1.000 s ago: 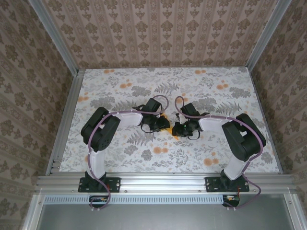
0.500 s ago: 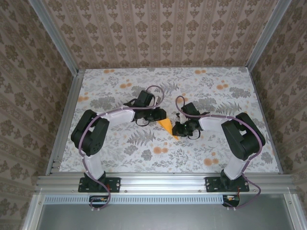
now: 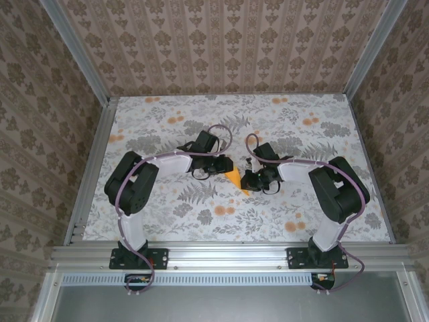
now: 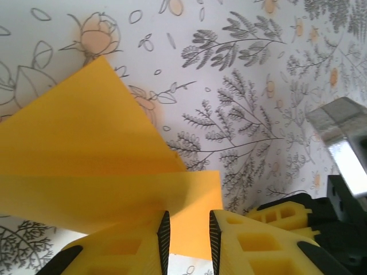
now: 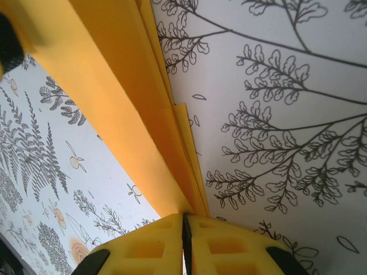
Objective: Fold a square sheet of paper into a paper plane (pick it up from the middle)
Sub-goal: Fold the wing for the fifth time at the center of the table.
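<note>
Orange-yellow paper [image 3: 232,176]: folded into layers with a pointed end, sitting between the tips of the two grippers.
Right gripper [image 5: 183,225]: clenched on the paper. Its yellow fingers are pressed together, and the stacked folded edges run straight into the pinch.
Paper from the right gripper: a long band reaches up and to the left from the fingertips. Several layer edges show along its right side.
Left gripper [image 4: 187,238]: released, with its fingers apart and a clear gap between the dark pads.
Paper from the left gripper: one flap lies in that gap just beyond the pads, not squeezed. A wider triangular fold spreads ahead and to the left of the fingertips.
Grippers from above: the tips face each other closely. The left one is at the paper's far left side and the right one at its near right corner.
Table [image 3: 167,215]: floral print of grey ferns and pale orange blossoms under both grippers. I cannot tell whether the paper touches it.
</note>
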Robot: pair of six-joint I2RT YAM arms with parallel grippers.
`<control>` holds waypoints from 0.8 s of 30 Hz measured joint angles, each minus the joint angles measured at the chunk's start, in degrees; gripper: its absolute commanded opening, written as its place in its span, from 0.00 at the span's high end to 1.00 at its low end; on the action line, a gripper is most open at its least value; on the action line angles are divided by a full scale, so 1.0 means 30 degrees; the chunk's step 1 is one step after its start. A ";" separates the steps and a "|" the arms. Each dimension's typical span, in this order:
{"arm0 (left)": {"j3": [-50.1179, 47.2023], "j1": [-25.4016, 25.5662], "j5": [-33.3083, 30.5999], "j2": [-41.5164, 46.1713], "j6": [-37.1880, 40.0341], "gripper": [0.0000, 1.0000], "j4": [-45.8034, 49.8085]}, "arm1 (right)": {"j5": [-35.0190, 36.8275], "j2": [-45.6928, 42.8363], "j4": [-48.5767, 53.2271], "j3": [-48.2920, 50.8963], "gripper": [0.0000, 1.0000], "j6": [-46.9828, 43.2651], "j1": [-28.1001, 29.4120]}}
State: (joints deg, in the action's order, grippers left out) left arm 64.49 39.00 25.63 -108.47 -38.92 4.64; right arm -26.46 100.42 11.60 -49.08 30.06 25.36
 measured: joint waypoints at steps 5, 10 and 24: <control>0.0000 -0.0051 -0.0270 -0.0306 0.0000 0.73 0.0022 | -0.0102 0.0058 0.0036 -0.0022 0.89 -0.0007 -0.0015; 0.0000 -0.0313 -0.0248 -0.0597 0.0270 0.72 0.0022 | -0.0219 0.0160 0.0131 -0.0124 0.89 -0.0007 -0.0066; 0.0022 -0.0678 -0.0182 -0.1064 0.1246 0.72 0.0087 | -0.0692 0.0437 -0.0372 -0.0168 0.89 -0.0015 -0.0087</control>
State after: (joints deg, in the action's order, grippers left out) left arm 64.55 36.97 25.08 -111.66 -35.18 4.91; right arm -28.53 101.73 10.48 -49.58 30.02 25.10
